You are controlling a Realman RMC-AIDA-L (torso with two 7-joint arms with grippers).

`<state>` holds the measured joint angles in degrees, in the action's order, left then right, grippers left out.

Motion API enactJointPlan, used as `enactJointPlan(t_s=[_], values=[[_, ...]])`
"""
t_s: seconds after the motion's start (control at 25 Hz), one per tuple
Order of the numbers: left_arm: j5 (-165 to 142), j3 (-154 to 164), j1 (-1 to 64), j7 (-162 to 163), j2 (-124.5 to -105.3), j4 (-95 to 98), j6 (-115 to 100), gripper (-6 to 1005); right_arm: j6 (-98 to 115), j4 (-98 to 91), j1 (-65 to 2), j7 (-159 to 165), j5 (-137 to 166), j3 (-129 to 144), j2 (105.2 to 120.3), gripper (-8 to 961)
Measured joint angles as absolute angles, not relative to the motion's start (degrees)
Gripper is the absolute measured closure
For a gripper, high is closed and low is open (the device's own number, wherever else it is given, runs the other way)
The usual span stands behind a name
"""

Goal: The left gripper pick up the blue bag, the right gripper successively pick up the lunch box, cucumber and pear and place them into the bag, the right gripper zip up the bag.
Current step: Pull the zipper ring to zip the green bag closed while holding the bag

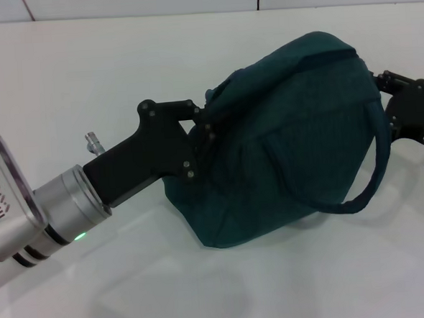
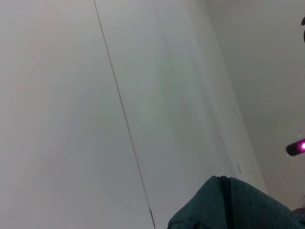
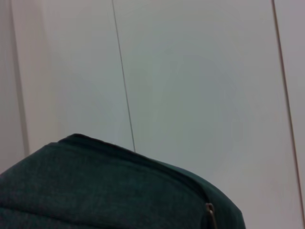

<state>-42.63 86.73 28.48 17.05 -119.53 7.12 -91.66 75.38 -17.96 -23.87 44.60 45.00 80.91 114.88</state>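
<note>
the left gripper holds the closed blue bag (image 1: 297,139).

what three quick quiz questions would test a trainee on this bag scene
1. True or false: the left gripper holds the blue bag at its left end.
2. Where is the right gripper relative to the bag? A) at its upper right end B) under it C) far off, on the table's left
3. Fill in: a loop ____ hangs down the bag's front right side.

Key: 1 true. 2 A. 3 handle. The zipper line along the bag's top looks closed in the right wrist view, and no lunch box, cucumber or pear is in sight.
</note>
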Motion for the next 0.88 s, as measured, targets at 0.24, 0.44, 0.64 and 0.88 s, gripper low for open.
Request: enactJointPlan(t_s=[0.24, 0.44, 0.64, 0.88], values=[[-42.6, 86.4, 28.5, 17.0, -119.52, 7.1, -91.4, 953, 74.8, -20.3, -24.0, 44.4, 46.0, 81.1, 115.03, 548], [-42.6, 86.4, 28.4, 16.3, -119.46, 7.1, -91.2, 953, 74.7, -21.4, -24.4, 44.1, 47.0, 81.4, 115.18, 538], [-42.6, 86.3, 28.2, 16.2, -119.44, 7.1, -91.2, 953, 74.8, -22.1, -24.5, 44.1, 47.2, 81.8, 115.23, 532], [-42.6, 86.3, 27.9, 16.2, -119.44, 7.1, -91.1, 953, 75.4, -22.2, -23.6, 44.3, 47.2, 81.8, 115.31, 547]])
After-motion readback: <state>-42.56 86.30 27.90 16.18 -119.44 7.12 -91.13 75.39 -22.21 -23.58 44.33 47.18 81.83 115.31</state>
